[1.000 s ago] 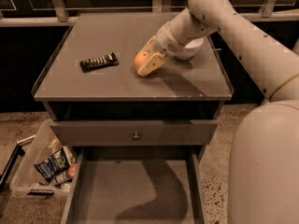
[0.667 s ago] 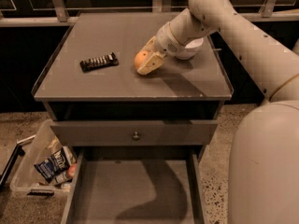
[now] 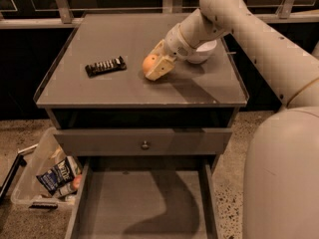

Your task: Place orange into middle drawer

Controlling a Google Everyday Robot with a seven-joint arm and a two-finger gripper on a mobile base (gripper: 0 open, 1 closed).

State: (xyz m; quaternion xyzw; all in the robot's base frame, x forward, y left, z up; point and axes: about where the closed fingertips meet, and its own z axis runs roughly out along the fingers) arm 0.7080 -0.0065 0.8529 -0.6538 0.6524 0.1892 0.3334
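Note:
The orange (image 3: 148, 63) rests on the grey cabinet top (image 3: 99, 91), just right of its middle. My gripper (image 3: 158, 65) is down at the orange, closed around it, and hides part of it. The arm reaches in from the upper right. The middle drawer (image 3: 114, 203) stands pulled out below, at the bottom of the view. Its flat grey floor is bare, with the arm's shadow on it.
A dark rectangular bar (image 3: 105, 65) lies on the top, left of the orange. A white bowl (image 3: 202, 54) sits behind the arm's wrist. A shut drawer front with a round knob (image 3: 145, 145) is above the open drawer. A clear bin with packets (image 3: 47, 176) stands on the floor at left.

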